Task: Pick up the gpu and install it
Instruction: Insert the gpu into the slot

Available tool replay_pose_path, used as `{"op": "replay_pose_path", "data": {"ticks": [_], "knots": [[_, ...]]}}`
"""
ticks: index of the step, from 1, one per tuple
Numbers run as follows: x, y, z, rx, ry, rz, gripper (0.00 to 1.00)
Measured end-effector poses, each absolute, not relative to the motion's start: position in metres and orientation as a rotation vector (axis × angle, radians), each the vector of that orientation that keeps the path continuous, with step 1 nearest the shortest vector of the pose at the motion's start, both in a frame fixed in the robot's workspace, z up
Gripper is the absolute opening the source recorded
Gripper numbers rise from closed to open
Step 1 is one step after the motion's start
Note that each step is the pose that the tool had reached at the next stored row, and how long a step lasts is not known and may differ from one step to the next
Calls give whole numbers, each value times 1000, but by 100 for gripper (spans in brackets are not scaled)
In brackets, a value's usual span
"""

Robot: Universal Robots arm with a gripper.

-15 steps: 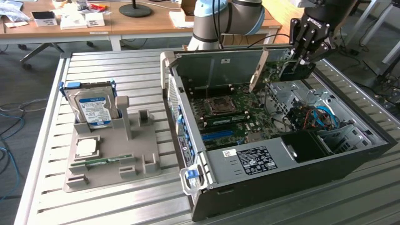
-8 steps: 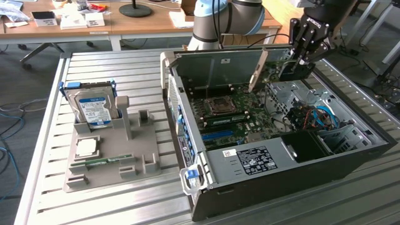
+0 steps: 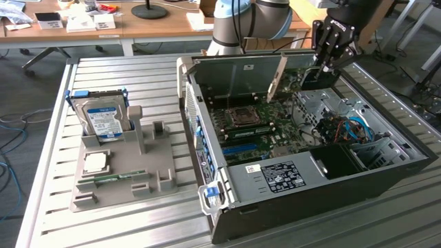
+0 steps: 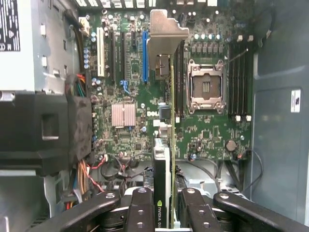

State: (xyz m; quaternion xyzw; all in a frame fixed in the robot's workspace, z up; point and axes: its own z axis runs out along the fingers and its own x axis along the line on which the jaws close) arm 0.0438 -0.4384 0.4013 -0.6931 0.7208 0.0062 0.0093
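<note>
Open computer case on the worktop holds the motherboard. A grey holder beside it carries a hard drive upright. I see my pincer clamped on the gpu inside the case, over the board (edge-on to it). Its long axis runs away from the pincer, silver bracket at the far end.

The slatted metal tabletop carries a grey holder at the exterior view's left and an open case at its right.
</note>
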Motion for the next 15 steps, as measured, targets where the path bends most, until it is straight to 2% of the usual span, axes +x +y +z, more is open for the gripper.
{"op": "replay_pose_path", "data": {"ticks": [15], "knots": [[20,-438,400,-2131,2283,18,27]]}}
